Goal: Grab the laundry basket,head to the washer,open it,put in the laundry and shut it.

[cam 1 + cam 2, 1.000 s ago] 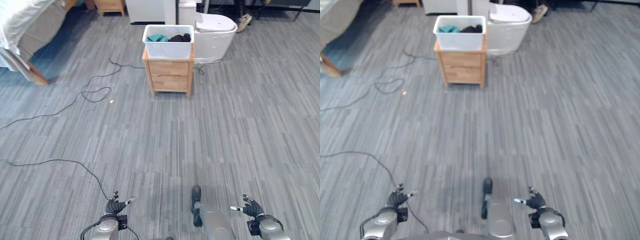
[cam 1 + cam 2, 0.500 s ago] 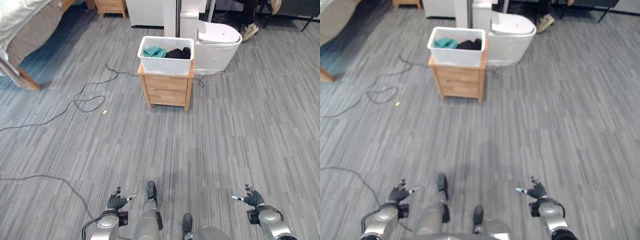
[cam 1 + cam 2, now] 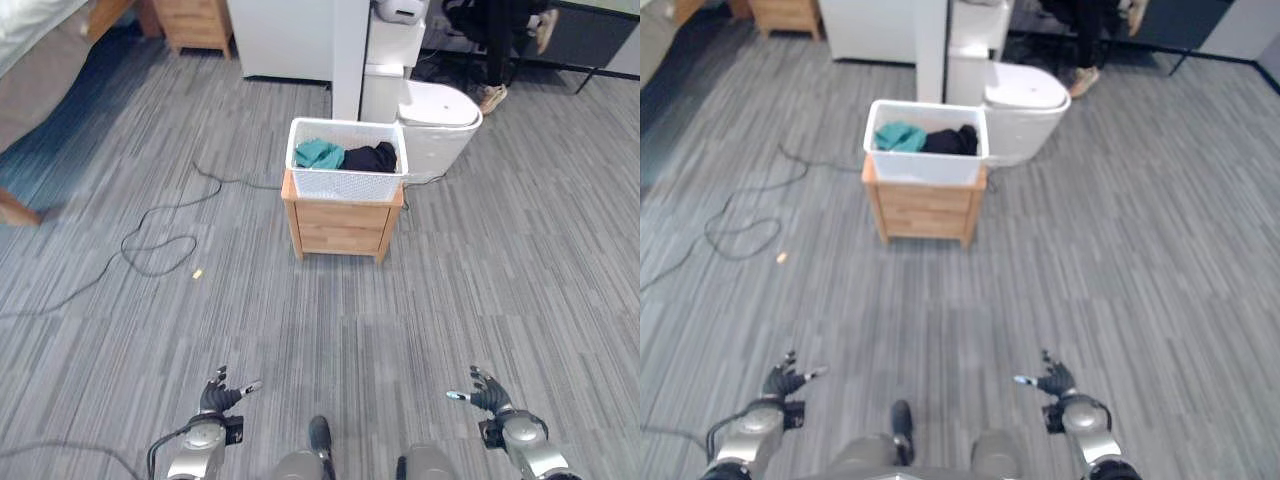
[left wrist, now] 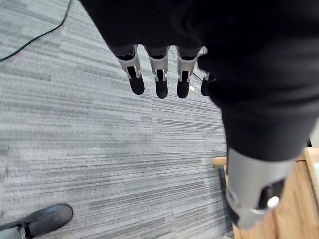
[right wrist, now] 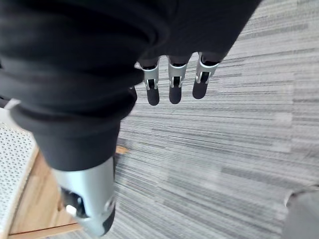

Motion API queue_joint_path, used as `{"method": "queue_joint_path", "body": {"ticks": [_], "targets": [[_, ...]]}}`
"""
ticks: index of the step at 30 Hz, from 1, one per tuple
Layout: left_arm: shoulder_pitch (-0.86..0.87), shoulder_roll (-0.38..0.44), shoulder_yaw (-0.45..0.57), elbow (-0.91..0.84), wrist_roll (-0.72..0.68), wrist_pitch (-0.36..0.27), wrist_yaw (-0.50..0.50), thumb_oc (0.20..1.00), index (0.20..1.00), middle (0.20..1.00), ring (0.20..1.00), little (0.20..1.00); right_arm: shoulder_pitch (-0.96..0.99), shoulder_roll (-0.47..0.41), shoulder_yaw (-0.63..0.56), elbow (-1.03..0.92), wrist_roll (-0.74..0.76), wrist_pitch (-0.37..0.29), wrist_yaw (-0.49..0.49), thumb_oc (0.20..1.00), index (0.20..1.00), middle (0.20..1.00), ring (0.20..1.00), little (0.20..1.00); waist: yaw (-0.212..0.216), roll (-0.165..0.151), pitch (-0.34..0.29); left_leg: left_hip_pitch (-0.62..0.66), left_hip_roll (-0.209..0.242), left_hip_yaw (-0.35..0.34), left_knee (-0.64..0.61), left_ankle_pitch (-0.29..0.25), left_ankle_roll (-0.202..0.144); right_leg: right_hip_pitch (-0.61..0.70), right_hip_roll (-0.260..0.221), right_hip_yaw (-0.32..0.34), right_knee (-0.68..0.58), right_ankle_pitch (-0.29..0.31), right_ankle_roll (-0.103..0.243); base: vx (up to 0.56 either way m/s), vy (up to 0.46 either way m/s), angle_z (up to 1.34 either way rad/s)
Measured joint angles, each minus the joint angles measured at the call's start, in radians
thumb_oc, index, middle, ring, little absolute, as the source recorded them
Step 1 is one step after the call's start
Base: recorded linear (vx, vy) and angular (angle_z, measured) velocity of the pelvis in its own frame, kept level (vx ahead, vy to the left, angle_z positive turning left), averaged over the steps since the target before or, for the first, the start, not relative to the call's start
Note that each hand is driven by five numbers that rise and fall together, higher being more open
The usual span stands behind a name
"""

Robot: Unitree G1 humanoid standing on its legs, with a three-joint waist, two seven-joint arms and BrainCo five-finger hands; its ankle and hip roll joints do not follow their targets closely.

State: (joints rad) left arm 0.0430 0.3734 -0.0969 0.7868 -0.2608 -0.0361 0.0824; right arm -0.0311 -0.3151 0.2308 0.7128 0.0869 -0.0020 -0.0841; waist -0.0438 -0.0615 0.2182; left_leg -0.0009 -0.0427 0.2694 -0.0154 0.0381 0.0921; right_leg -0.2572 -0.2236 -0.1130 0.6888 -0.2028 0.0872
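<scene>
Closer now than a second ago: the laundry basket (image 3: 347, 172) sits lower and larger in the head views, and more of the room behind it shows, so the camera has advanced and tipped up rather than the basket moving. White mesh basket rests on top of a small wooden nightstand (image 3: 343, 222), holding a teal cloth (image 3: 319, 154) and a dark garment (image 3: 370, 157) side by side. Just behind and to the right stands a white rounded toilet (image 3: 437, 120) with its lid down, touching or nearly touching the nightstand's back corner; cannot tell which. A white pillar (image 3: 351, 60) rises behind the basket. A loose black cable (image 3: 158, 244) lies on the grey floor (image 3: 480, 260) off to the left. A person's legs and shoe (image 3: 494, 97) show at the far back. Left hand (image 3: 219, 396) and right hand (image 3: 484, 392) are low at the near edge, well apart from the basket, fingers spread and relaxed, holding nothing; wrist views confirm straight fingers over bare floor. Judgement: approach phase, grab not yet begun; more walking needed before either hand can reach the basket rim.
</scene>
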Motion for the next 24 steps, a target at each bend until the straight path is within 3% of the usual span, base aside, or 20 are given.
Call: {"method": "queue_joint_path", "body": {"ticks": [2,3,5,6,7,8,9,10,11,12,14,15,16,17,18,19,20,22,23,24], "targets": [[-0.006,-0.007,0.004,-0.002,0.000,-0.005,0.001,1.000,1.000,1.000,1.000,1.000,-0.006,-0.002,0.022,0.003,0.000,0.006,0.002,1.000,1.000,1.000,1.000,1.000,-0.008,0.006,0.009,0.030,-0.006,0.013,-0.024,-0.029,-0.011,-0.053,0.002,-0.056,-0.121,0.004,0.004,0.31,-0.031,-0.04],[-0.004,-0.012,0.004,0.009,0.000,-0.001,0.000,1.000,1.000,1.000,1.000,1.000,-0.004,0.003,0.019,0.003,0.000,0.008,0.003,1.000,1.000,1.000,1.000,1.000,-0.016,0.007,0.014,0.044,-0.014,0.028,-0.021,-0.034,-0.005,-0.085,0.021,-0.090,-0.321,0.033,0.019,0.39,-0.069,0.00],[-0.010,-0.043,0.033,0.083,0.000,-0.003,0.001,1.000,1.000,1.000,1.000,1.000,0.014,0.000,0.011,0.008,0.000,0.011,0.003,1.000,1.000,1.000,1.000,1.000,-0.037,0.014,0.022,0.089,-0.023,0.023,0.000,-0.131,-0.042,-0.139,0.053,-0.087,-0.536,0.144,0.046,0.70,-0.230,0.03],[-0.009,-0.062,0.037,0.101,0.000,0.000,0.002,1.000,1.000,1.000,1.000,1.000,0.023,-0.004,0.000,0.015,0.000,0.011,0.001,1.000,1.000,1.000,1.000,1.000,-0.054,0.013,0.028,0.110,-0.034,0.007,0.021,-0.179,-0.048,-0.144,0.054,-0.074,-0.679,0.155,0.057,0.71,-0.325,0.30],[-0.013,-0.085,0.030,0.101,0.002,0.000,-0.002,1.000,1.000,1.000,1.000,1.000,0.038,-0.011,-0.006,0.036,-0.006,0.012,0.002,1.000,1.000,1.000,1.000,1.000,-0.068,0.008,0.038,0.138,-0.038,-0.031,0.056,-0.235,-0.075,-0.141,0.037,-0.068,-0.718,0.156,0.060,0.67,-0.396,0.67],[-0.013,-0.096,0.021,0.099,0.003,0.000,-0.004,1.000,1.000,1.000,1.000,1.000,0.058,-0.016,-0.010,0.059,-0.009,0.029,0.003,1.000,1.000,1.000,1.000,1.000,-0.068,0.019,0.035,0.175,-0.021,-0.054,0.068,-0.270,-0.085,-0.126,0.037,-0.072,-0.684,0.169,0.041,0.50,-0.347,0.88],[-0.004,-0.110,0.015,0.098,0.003,0.000,-0.004,1.000,1.000,1.000,1.000,1.000,0.070,-0.029,-0.012,0.069,-0.010,0.034,0.003,1.000,1.000,1.000,1.000,1.000,-0.064,0.058,0.033,0.209,0.021,-0.072,0.072,-0.288,-0.115,-0.120,0.063,-0.077,-0.605,0.209,-0.010,0.47,-0.365,0.83],[0.000,-0.117,0.004,0.092,0.004,-0.002,-0.004,1.000,1.000,1.000,1.000,1.000,0.070,-0.032,-0.023,0.096,-0.010,0.036,0.002,1.000,1.000,1.000,1.000,1.000,-0.065,0.083,0.036,0.234,0.053,-0.102,0.121,-0.293,-0.135,-0.126,0.076,-0.085,-0.492,0.203,-0.035,0.27,-0.251,0.79],[-0.003,-0.114,-0.002,0.094,0.006,-0.004,-0.005,1.000,1.000,1.000,1.000,1.000,0.075,-0.032,-0.027,0.096,-0.010,0.042,0.004,1.000,1.000,1.000,1.000,1.000,-0.072,0.072,0.031,0.207,0.060,-0.116,0.231,-0.292,-0.149,-0.113,0.071,-0.092,-0.453,0.249,-0.077,0.25,-0.239,0.80],[-0.001,-0.115,-0.002,0.092,0.006,-0.005,-0.005,1.000,1.000,1.000,1.000,1.000,0.075,-0.042,-0.033,0.088,-0.009,0.040,0.004,1.000,1.000,1.000,1.000,1.000,-0.071,0.069,0.026,0.155,0.082,-0.121,0.404,-0.260,-0.190,-0.079,0.071,-0.101,-0.450,0.296,-0.113,0.23,-0.203,0.49],[0.012,-0.127,-0.005,0.086,0.006,-0.005,-0.004,1.000,1.000,1.000,1.000,1.000,0.038,-0.076,-0.054,0.067,-0.008,0.029,0.000,1.000,1.000,1.000,1.000,1.000,-0.052,0.074,0.030,0.011,0.130,-0.139,0.683,-0.138,-0.216,-0.024,0.104,-0.091,-0.494,0.310,-0.152,0.21,-0.126,-0.17],[0.014,-0.127,-0.012,0.089,0.006,-0.002,-0.005,1.000,1.000,1.000,1.000,1.000,0.009,-0.087,-0.070,0.046,-0.007,0.023,-0.004,1.000,1.000,1.000,1.000,1.000,-0.043,0.081,0.027,-0.048,0.137,-0.139,0.747,-0.158,-0.220,0.016,0.129,-0.072,-0.539,0.326,-0.170,0.17,-0.059,-0.66],[0.013,-0.127,-0.013,0.085,0.006,-0.001,-0.005,1.000,1.000,1.000,1.000,1.000,-0.007,-0.102,-0.073,0.030,-0.007,0.014,-0.007,1.000,1.000,1.000,1.000,1.000,-0.035,0.078,0.027,-0.090,0.123,-0.134,0.716,-0.183,-0.222,0.057,0.148,-0.058,-0.578,0.318,-0.181,0.45,-0.076,-0.63],[-0.013,-0.124,-0.022,0.075,0.007,-0.004,-0.006,1.000,1.000,1.000,1.000,1.000,-0.017,-0.116,-0.067,0.026,-0.006,0.009,-0.008,1.000,1.000,1.000,1.000,1.000,-0.030,0.062,0.028,-0.143,0.101,-0.137,0.632,-0.193,-0.203,0.136,0.167,-0.052,-0.652,0.315,-0.198,0.28,-0.016,-0.52],[-0.014,-0.121,-0.021,0.060,0.007,-0.007,-0.006,1.000,1.000,1.000,1.000,1.000,-0.024,-0.114,-0.065,0.031,-0.006,0.009,-0.008,1.000,1.000,1.000,1.000,1.000,-0.031,0.049,0.027,-0.167,0.084,-0.140,0.568,-0.187,-0.198,0.169,0.175,-0.051,-0.681,0.314,-0.199,0.37,-0.015,-0.32],[-0.010,-0.115,-0.022,0.044,0.007,-0.009,-0.008,1.000,1.000,1.000,1.000,1.000,-0.026,-0.111,-0.062,0.034,-0.006,0.008,-0.009,1.000,1.000,1.000,1.000,1.000,-0.036,0.041,0.028,-0.195,0.072,-0.142,0.489,-0.182,-0.190,0.213,0.191,-0.037,-0.714,0.292,-0.173,0.19,0.015,-0.28],[-0.013,-0.114,-0.022,0.043,0.007,-0.010,-0.010,1.000,1.000,1.000,1.000,1.000,-0.025,-0.109,-0.061,0.038,-0.006,0.009,-0.009,1.000,1.000,1.000,1.000,1.000,-0.034,0.041,0.027,-0.188,0.072,-0.141,0.429,-0.172,-0.180,0.228,0.195,-0.045,-0.722,0.301,-0.181,0.29,0.019,-0.34],[-0.014,-0.104,-0.021,0.044,0.007,-0.009,-0.011,1.000,1.000,1.000,1.000,1.000,-0.023,-0.105,-0.042,0.054,-0.006,0.012,-0.014,1.000,1.000,1.000,1.000,1.000,-0.034,0.034,0.027,-0.208,0.085,-0.141,0.219,-0.082,-0.185,0.300,0.229,-0.039,-0.769,0.284,-0.156,0.30,0.024,-0.57],[-0.010,-0.095,-0.020,0.054,0.007,-0.007,-0.011,1.000,1.000,1.000,1.000,1.000,-0.021,-0.102,-0.017,0.074,-0.006,0.015,-0.021,1.000,1.000,1.000,1.000,1.000,-0.031,0.033,0.028,-0.229,0.142,-0.171,0.114,0.007,-0.197,0.337,0.270,-0.039,-0.769,0.271,-0.150,0.23,0.022,-0.78],[-0.008,-0.094,-0.018,0.058,0.007,-0.005,-0.011,1.000,1.000,1.000,1.000,1.000,-0.021,-0.099,-0.013,0.080,-0.006,0.015,-0.023,1.000,1.000,1.000,1.000,1.000,-0.029,0.026,0.031,-0.240,0.163,-0.175,0.115,0.028,-0.198,0.355,0.278,-0.046,-0.769,0.269,-0.149,0.23,0.048,-0.87]]}}
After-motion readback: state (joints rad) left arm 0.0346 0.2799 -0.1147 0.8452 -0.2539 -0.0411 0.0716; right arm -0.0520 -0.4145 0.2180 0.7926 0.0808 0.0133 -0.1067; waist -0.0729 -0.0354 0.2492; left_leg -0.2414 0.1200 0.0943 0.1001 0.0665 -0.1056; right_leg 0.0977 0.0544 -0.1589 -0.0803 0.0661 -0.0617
